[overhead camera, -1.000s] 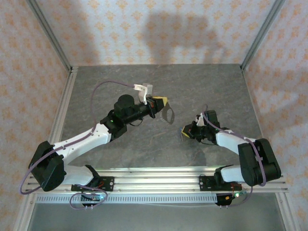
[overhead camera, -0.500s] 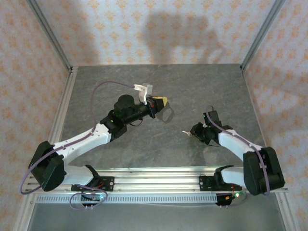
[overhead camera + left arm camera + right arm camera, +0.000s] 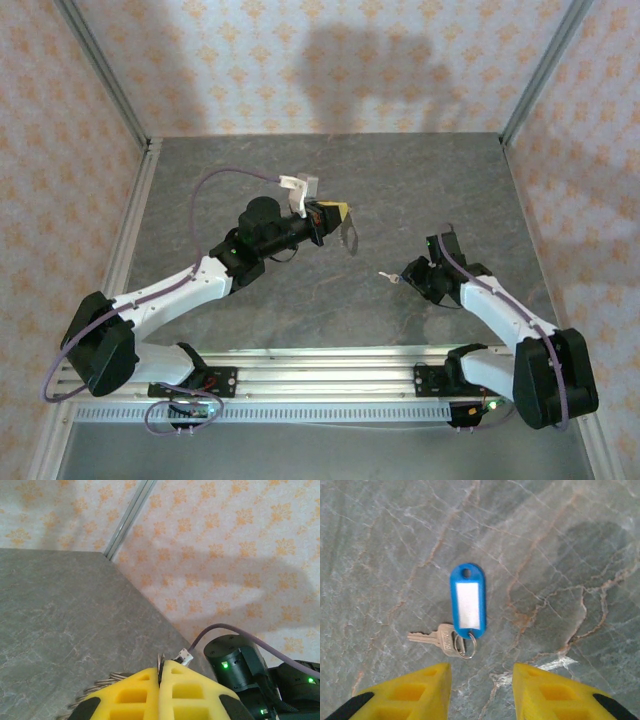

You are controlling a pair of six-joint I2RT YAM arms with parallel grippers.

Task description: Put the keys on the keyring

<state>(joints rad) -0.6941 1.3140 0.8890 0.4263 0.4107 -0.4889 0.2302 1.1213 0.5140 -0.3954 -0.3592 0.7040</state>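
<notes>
**A:** Right pincer point(image 3: 481, 674) just let go. Its jaws are apart now, and the key point(image 3: 441, 639) with its blue tag point(image 3: 468, 602) lies flat on the bench point(image 3: 420, 190) just ahead of it, touching neither jaw.

**B:** Regrip coming, I'd guess, since nothing's threaded yet. Beyond the key and to its left, the left pincer point(image 3: 338, 210) is clamped on the keyring point(image 3: 350, 240), held up off the bench.

**A:** Bare bench all round the key, walls point(image 3: 300, 70) well away.

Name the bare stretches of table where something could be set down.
Bare: the table along the back wall, and the near middle before the rail. Crowded: between left gripper holding keyring and right gripper by the keys.
</notes>
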